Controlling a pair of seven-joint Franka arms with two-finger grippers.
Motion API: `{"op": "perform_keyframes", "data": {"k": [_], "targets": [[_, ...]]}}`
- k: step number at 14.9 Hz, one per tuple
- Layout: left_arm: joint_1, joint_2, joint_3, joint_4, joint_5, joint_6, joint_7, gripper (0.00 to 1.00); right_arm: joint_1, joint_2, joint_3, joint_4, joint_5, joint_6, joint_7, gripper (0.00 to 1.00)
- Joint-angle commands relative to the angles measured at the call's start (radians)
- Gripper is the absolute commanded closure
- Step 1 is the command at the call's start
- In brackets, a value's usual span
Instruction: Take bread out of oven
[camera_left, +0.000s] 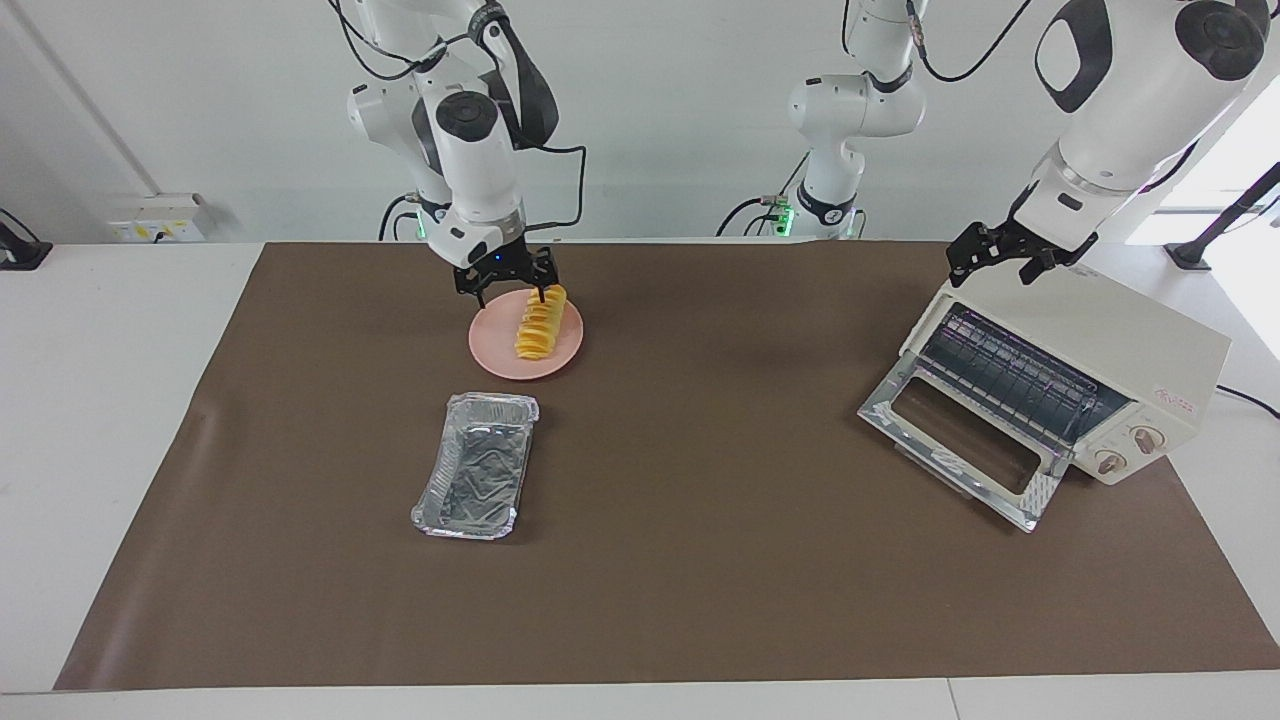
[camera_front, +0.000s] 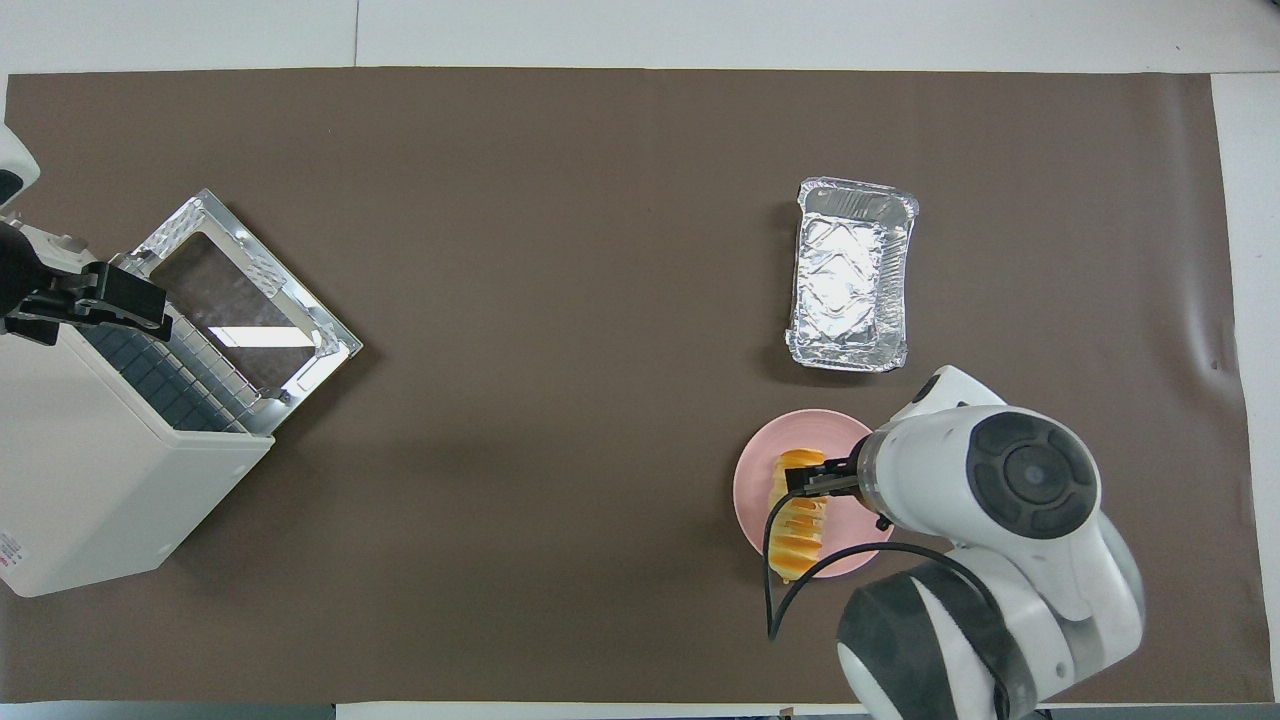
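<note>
The yellow-orange ridged bread (camera_left: 540, 322) (camera_front: 797, 522) lies on the pink plate (camera_left: 495, 352) (camera_front: 752, 485), out of the oven. My right gripper (camera_left: 507, 288) (camera_front: 812, 486) hangs open well above the plate, with nothing between its fingers. The cream-white oven (camera_left: 1110, 345) (camera_front: 90, 480) stands at the left arm's end of the table. Its glass door (camera_left: 955, 440) (camera_front: 245, 290) is dropped open and the wire rack is bare. My left gripper (camera_left: 1003, 258) (camera_front: 95, 300) waits open over the oven's top edge.
A crinkled silver foil tray (camera_left: 477, 465) (camera_front: 852, 273) lies farther from the robots than the plate, close to it. A brown mat (camera_left: 700, 560) covers the table. The open oven door juts out toward the middle of the mat.
</note>
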Motion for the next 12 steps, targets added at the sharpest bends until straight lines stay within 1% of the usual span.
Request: {"op": "perform_keyframes", "data": {"k": [1, 4, 5, 6, 8, 9, 10, 11, 12], "targets": [[0.009, -0.029, -0.003, -0.028, 0.006, 0.003, 0.014, 0.0, -0.127, 0.011, 0.0, 0.171, 0.012, -0.173, -0.22, 0.0], [0.009, -0.028, -0.003, -0.028, 0.006, 0.003, 0.014, 0.0, -0.216, 0.0, 0.0, 0.29, 0.012, -0.248, -0.3, 0.0], [0.009, -0.028, -0.003, -0.028, 0.006, 0.003, 0.014, 0.0, -0.23, 0.009, 0.0, 0.346, 0.016, -0.273, -0.314, 0.0], [0.009, -0.028, -0.003, -0.028, 0.006, 0.003, 0.014, 0.0, -0.238, 0.02, -0.002, 0.408, 0.016, -0.323, -0.327, 0.0], [0.009, -0.03, -0.003, -0.028, 0.006, 0.003, 0.014, 0.0, -0.258, 0.068, -0.006, 0.564, 0.016, -0.481, -0.325, 0.0], [0.009, -0.028, -0.003, -0.028, 0.006, 0.003, 0.014, 0.0, -0.276, 0.109, -0.006, 0.65, 0.016, -0.576, -0.325, 0.0], [0.009, -0.028, -0.003, -0.028, 0.006, 0.003, 0.014, 0.0, -0.291, 0.135, -0.006, 0.714, 0.013, -0.632, -0.324, 0.0], [0.009, -0.028, -0.003, -0.028, 0.006, 0.003, 0.014, 0.0, -0.299, 0.149, -0.006, 0.735, 0.006, -0.652, -0.324, 0.0], [0.009, -0.028, -0.003, -0.028, 0.006, 0.003, 0.014, 0.0, -0.307, 0.149, -0.006, 0.732, 0.005, -0.651, -0.324, 0.0]]}}
